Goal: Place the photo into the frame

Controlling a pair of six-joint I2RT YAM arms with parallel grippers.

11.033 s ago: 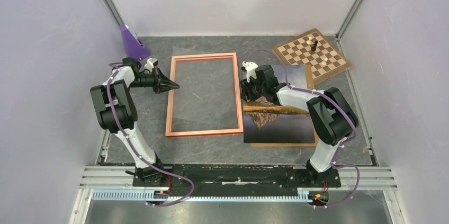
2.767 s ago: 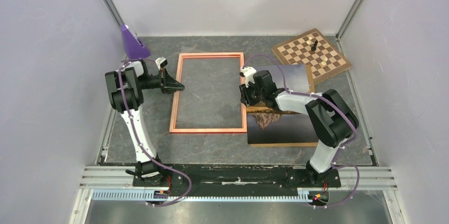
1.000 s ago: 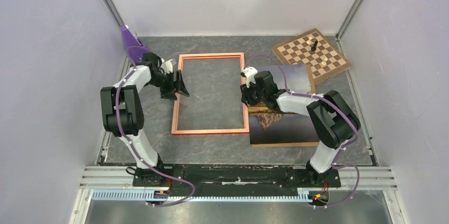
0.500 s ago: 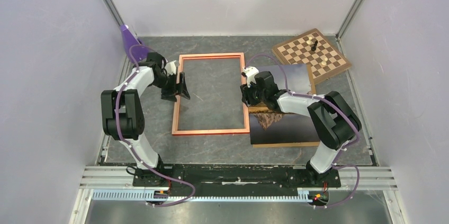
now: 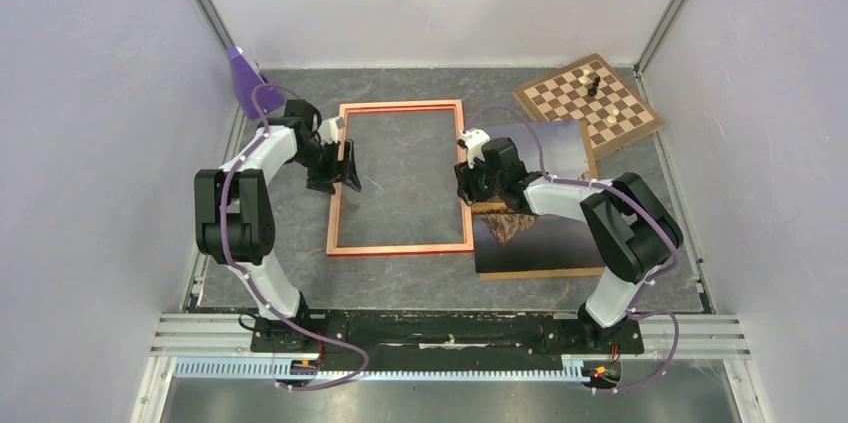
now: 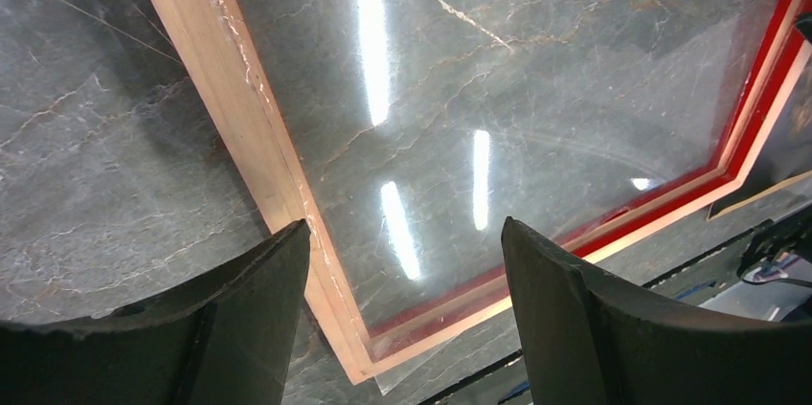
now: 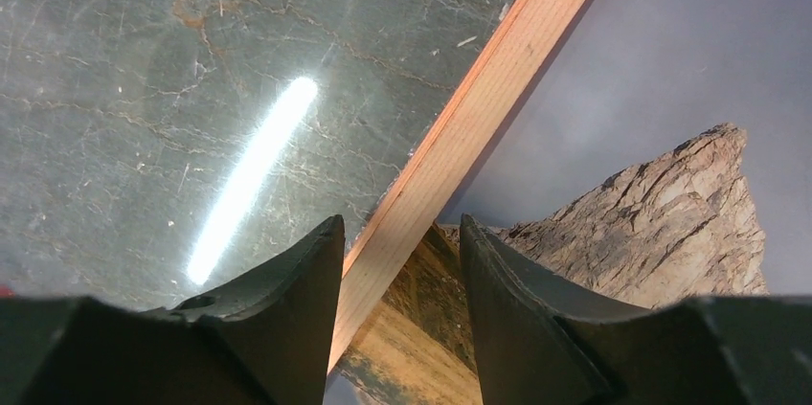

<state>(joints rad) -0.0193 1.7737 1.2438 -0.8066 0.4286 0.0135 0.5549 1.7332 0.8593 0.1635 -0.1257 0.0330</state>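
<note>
The orange-red frame (image 5: 400, 106) lies flat in the middle of the table with a glass pane (image 6: 498, 70) in it. The photo (image 5: 545, 243), mountain side up, lies just right of it, partly hidden under my right arm. My left gripper (image 5: 338, 175) is open and straddles the frame's left rail (image 6: 230, 108) without touching it; its jaws (image 6: 404, 233) stand wide. My right gripper (image 5: 468, 188) is open over the frame's right rail (image 7: 479, 108), which runs between its fingers (image 7: 400, 225) along the photo's (image 7: 651, 194) left edge.
A brown backing board (image 5: 590, 148) sticks out from under the photo at the right and near edges. At the back right lies a chessboard (image 5: 588, 103) with a few pieces. A purple object (image 5: 245, 78) stands at the back left corner. Walls close in both sides.
The frame has slid slightly right, still against the photo. In the last few seconds my left gripper has opened and come down over the left rail, and my right jaws have widened around the right rail.
</note>
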